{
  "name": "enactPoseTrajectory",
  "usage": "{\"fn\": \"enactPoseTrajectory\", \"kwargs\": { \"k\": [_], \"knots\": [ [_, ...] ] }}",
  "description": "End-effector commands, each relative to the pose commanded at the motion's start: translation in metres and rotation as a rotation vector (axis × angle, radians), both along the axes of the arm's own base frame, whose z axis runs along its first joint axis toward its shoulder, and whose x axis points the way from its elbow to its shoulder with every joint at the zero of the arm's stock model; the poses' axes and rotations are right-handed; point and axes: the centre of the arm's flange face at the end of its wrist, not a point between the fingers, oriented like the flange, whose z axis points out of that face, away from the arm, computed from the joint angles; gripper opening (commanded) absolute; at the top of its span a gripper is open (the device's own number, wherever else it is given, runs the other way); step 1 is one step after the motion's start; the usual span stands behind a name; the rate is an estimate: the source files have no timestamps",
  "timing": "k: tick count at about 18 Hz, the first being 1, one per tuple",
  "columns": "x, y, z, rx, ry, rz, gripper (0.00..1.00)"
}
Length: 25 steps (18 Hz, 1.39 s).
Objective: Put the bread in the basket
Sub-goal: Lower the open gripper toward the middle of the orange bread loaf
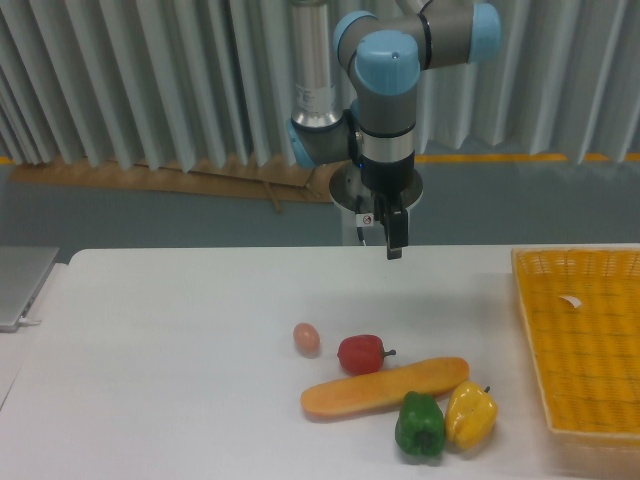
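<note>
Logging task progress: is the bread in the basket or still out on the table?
Out. The bread lies flat on the table, left of the basket, beside the peppers; the claw hangs above, holding nothing.

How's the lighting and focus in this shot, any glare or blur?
Fixed camera: soft, even light, only faint shadows under the bread and peppers; slight sheen on the table; basket cropped at the right edge; the dark claw looks slightly soft.

Below my jaws the white table (180,340) carries an egg (306,338), red pepper (362,354), the bread (385,388), green pepper (420,425), yellow pepper (470,414); the basket (580,262) lies off to one side.
</note>
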Motion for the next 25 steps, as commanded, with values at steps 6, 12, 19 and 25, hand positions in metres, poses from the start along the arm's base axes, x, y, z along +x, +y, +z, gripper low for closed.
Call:
{"fn": "enactPoseTrajectory", "kwargs": {
  "k": [6,12,19,25],
  "knots": [
    [-0.011,0.015,-0.017,0.017,0.01,0.064,1.0],
    [-0.017,0.02,-0.025,0.011,0.01,0.058,1.0],
    [-0.022,0.024,-0.031,0.006,0.006,0.062,1.0],
    [-0.037,0.039,-0.059,0.012,0.016,0.069,1.0]
  ]
}}
